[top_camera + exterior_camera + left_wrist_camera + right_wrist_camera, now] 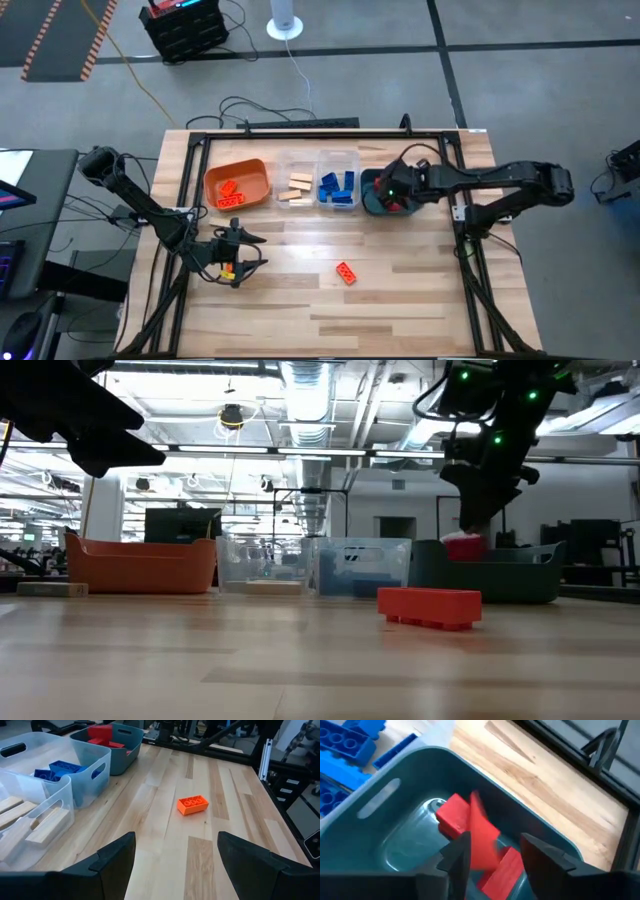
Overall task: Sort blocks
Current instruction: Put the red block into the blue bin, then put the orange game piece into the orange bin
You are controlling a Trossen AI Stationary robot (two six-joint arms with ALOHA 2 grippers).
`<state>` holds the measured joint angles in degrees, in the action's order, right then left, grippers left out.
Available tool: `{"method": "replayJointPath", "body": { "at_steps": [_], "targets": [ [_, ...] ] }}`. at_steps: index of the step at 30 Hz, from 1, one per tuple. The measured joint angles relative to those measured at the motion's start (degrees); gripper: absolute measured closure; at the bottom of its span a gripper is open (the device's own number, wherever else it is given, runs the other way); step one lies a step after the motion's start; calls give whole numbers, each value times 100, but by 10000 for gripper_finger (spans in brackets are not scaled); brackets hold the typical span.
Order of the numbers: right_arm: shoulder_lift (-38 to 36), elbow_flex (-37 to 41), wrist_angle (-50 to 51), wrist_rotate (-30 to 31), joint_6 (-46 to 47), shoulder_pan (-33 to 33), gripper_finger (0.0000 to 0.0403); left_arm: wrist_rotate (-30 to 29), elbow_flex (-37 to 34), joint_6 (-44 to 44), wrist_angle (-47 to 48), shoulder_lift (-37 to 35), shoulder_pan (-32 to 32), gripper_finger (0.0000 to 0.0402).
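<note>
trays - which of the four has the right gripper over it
The teal tray, at the right end of the row. The right gripper hangs open above it, red blocks beneath; the orange tray and both clear trays have no gripper above.

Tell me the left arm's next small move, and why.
Probably reach the left gripper forward to the lone orange block on the table: its fingers are open and empty, the block lies straight ahead, and the right gripper is occupied over the teal tray.
</note>
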<state>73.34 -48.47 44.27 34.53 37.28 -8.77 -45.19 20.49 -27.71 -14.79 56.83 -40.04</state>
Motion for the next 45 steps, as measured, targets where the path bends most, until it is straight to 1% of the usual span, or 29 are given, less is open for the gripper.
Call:
{"method": "replayJointPath", "body": {
  "at_steps": [4, 8, 11, 15, 17, 20, 22, 25, 27, 29, 31, 33, 36, 40, 43, 45],
  "targets": [
    [0, 0, -50, -311, -123, -206, 179, 2, 0, -19, -4, 0, -1, 127],
    [-96, -76, 121, -362, -217, -15, 170, 126, 0, -55, -9, -1, -1, 127],
    [-249, -217, -79, -350, -319, 452, 170, 272, 0, -108, -9, 0, 1, 127],
    [-228, -227, -969, -339, -472, 1514, 177, 766, 240, -313, 234, 1, -1, 127],
    [-98, -227, -1509, -223, -475, 2057, 181, 1034, 519, -456, 673, 18, -12, 127],
    [274, -227, -2212, 119, -467, 2772, 185, 1152, 1037, -781, 1609, 192, -134, 127],
    [539, -227, -2392, 280, -336, 3118, 188, 1150, 1364, -990, 2218, 406, -236, 127],
    [883, -384, -2271, 313, 54, 3437, 191, 1284, 1829, -1504, 3285, 778, -349, 127],
    [1081, -548, -2162, 338, 253, 3620, 192, 1612, 2125, -1955, 4076, 1050, -386, 127],
    [1265, -743, -2197, 504, 304, 3797, 192, 2078, 2400, -2387, 4824, 1323, -404, 127],
    [1466, -961, -2205, 839, 298, 3945, 192, 2492, 2636, -2715, 5580, 1579, -404, 127],
    [1664, -1198, -2211, 1177, 228, 4034, 192, 2784, 2814, -3097, 6174, 1832, -404, 127],
    [1940, -1578, -2247, 1418, 3, 4005, 192, 3071, 2906, -3622, 6576, 2062, -404, 127],
    [2213, -2079, -2284, 1428, -450, 3884, 192, 3348, 2907, -4088, 6720, 2206, -380, 127],
    [2366, -2344, -2506, 1428, -892, 3817, 192, 3329, 2907, -4266, 6909, 2290, -375, 127],
    [2447, -2423, -2852, 1429, -1242, 3815, 192, 3240, 2875, -4309, 7067, 2343, -370, 127]
  ]
}}
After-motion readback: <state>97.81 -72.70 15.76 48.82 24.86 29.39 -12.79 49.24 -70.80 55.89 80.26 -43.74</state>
